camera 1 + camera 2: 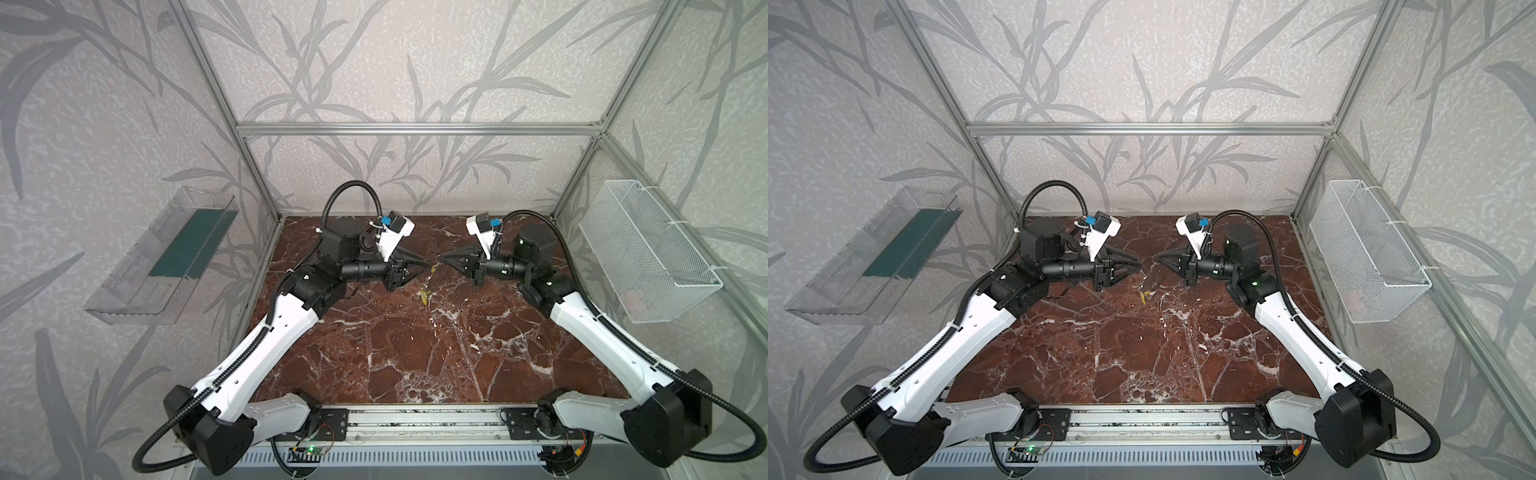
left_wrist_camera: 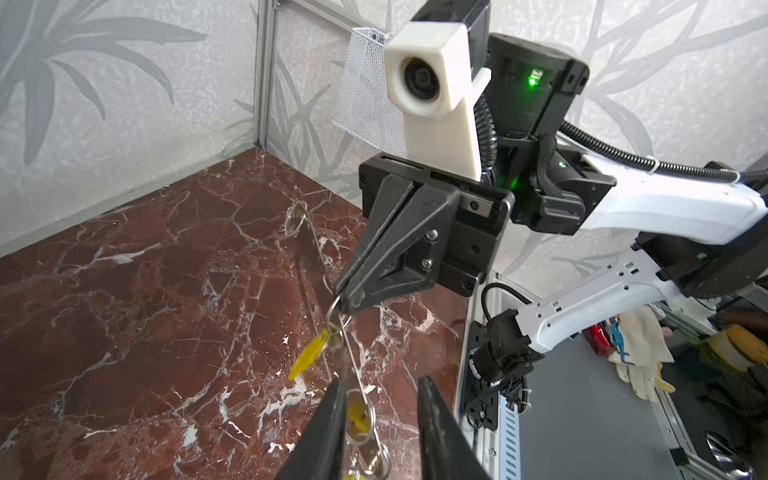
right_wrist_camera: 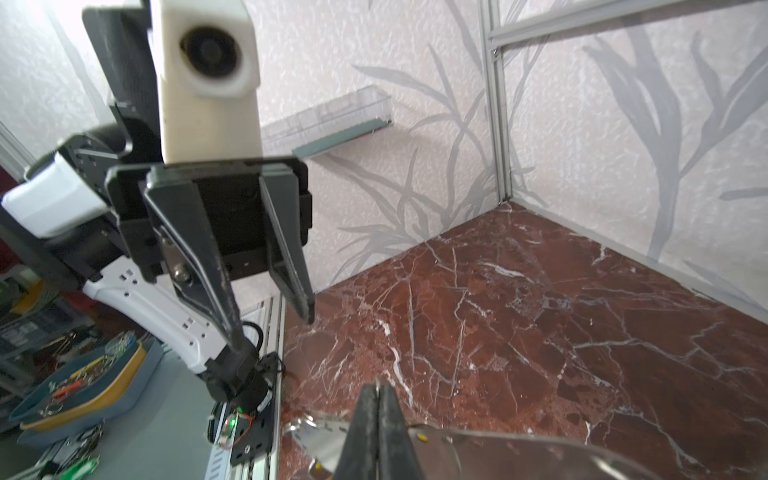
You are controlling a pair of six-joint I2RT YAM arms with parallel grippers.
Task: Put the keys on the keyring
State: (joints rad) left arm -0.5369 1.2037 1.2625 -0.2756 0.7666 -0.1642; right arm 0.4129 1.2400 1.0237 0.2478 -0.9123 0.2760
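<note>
The keyring point(image 3: 498, 453), a flat silvery metal plate, hangs in the air over the red marble table point(image 1: 415, 353), with my right gripper point(image 3: 378, 392) shut on its edge. In the left wrist view the keyring point(image 2: 316, 257) shows edge-on as a thin line running down from the right gripper point(image 2: 349, 299). One yellow key point(image 2: 307, 357) dangles from a small ring beside it. A second yellow key point(image 2: 357, 415) and some rings hang below my left gripper point(image 2: 380, 415), which stands open. In both top views the left gripper point(image 1: 427, 266) point(image 1: 1139, 264) and right gripper point(image 1: 444, 257) point(image 1: 1156, 257) face each other tip to tip, with a key point(image 1: 424, 296) hanging below.
A white wire basket point(image 1: 648, 253) hangs on the right wall and a clear plastic shelf point(image 1: 162, 257) on the left wall. Aluminium frame posts point(image 1: 257, 183) stand at the table's back corners. A metal rail point(image 1: 415, 424) carrying both arm bases runs along the front edge.
</note>
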